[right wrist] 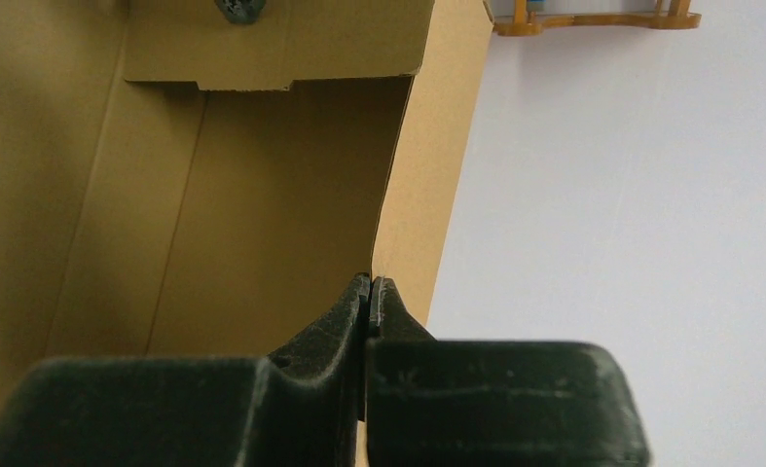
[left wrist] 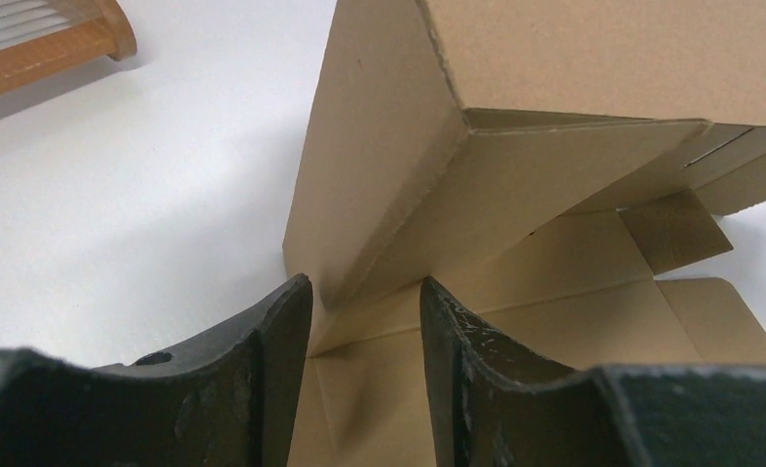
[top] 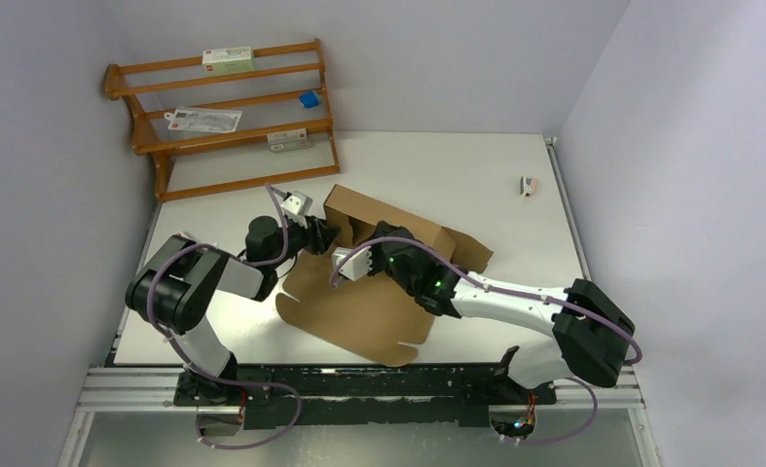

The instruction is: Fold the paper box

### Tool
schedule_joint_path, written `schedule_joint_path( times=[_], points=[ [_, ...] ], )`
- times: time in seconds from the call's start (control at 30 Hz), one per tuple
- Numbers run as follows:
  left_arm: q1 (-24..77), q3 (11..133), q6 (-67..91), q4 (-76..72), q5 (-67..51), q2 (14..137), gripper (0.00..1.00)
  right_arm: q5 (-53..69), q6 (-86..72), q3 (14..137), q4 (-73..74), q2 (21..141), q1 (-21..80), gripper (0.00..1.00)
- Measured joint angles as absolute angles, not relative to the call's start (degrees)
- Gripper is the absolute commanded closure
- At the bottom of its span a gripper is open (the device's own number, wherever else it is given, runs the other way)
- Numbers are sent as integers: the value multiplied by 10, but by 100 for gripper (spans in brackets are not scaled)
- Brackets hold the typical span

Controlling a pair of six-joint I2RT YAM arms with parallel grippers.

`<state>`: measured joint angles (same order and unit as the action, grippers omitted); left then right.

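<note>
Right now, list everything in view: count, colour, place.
paper box: 1, brown, table centre, partly folded
wooden rack: 1, orange-brown, back left of table
white packets: 3, white, on three rack shelves
blue item: 1, blue, right side of rack
small item: 1, whitish, far right of table
table: 1, white
left gripper: 1, black, jaws apart at a raised box corner
right gripper: 1, black, shut on a box wall's edge

We see the left gripper (left wrist: pixel 364 292) with its black jaws apart, a lower corner of the paper box (left wrist: pixel 573 68) at their gap, the white table (left wrist: pixel 145 195) beneath, a wooden rack (left wrist: pixel 57 39) beyond.
</note>
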<state>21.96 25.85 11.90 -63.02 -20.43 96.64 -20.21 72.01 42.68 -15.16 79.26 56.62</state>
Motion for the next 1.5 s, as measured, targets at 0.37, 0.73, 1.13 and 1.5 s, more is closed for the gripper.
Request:
schedule_joint_path(
  times=[0.37,0.73,1.13,1.5],
  points=[
    [220,290,131,-710,-207,1039,46,-190,706,445,-130,805,562,100],
    [220,340,138,-762,-210,1080,47,-161,693,467,-98,805,554,100],
    [229,352,137,-782,-177,1093,67,-145,684,482,-76,805,547,100],
    [292,352,132,-785,8,1093,71,-133,662,489,-70,805,537,100]
  ],
)
